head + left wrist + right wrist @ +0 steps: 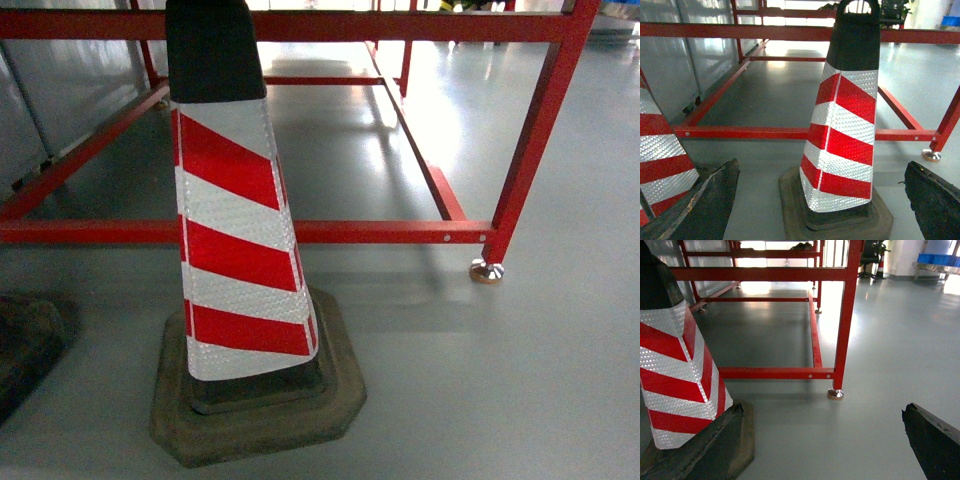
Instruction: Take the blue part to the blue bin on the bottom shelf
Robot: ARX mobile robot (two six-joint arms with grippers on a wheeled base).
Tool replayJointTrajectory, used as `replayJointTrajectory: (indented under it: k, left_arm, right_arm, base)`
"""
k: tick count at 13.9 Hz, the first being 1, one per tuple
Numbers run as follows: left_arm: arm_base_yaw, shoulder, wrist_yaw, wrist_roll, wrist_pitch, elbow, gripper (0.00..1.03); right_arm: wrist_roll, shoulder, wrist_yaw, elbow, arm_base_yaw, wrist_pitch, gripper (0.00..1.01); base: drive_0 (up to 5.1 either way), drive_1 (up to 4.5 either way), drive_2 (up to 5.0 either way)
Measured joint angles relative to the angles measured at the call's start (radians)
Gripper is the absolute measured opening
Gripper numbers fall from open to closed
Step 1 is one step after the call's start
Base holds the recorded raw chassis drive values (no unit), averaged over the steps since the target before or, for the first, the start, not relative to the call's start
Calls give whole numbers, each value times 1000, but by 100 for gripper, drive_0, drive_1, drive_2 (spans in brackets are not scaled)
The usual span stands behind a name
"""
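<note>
Both tools, left tool (815, 200) and right tool (825, 440), stand wide open and hold nothing; striped cone (240, 230) stands at 12 o'clock before red frame (400, 231).

Glossy grey floor (500, 380) with window glare, a red steel frame (300, 232) on levelling feet, and a red-and-white striped traffic cone (240, 260) on a rubber base.

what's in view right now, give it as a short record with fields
setting: grey floor, red metal frame standing on it
nearest object: red-and-white striped cone on a dark base, in front of the frame
second cone: at the left edge of the left wrist view
left gripper: open, empty
right gripper: open, empty
blue part, bottom shelf: none identifiable
blue bin: in the far background, top right of the right wrist view
</note>
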Motion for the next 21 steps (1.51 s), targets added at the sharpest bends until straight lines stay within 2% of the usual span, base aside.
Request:
replayJointTrajectory:
  k: [21]
  left_arm:
    - [0, 0, 0, 0, -3, 0, 98]
  right_arm:
    - [0, 0, 0, 0, 0, -2, 98]
  base:
    - [0, 0, 0]
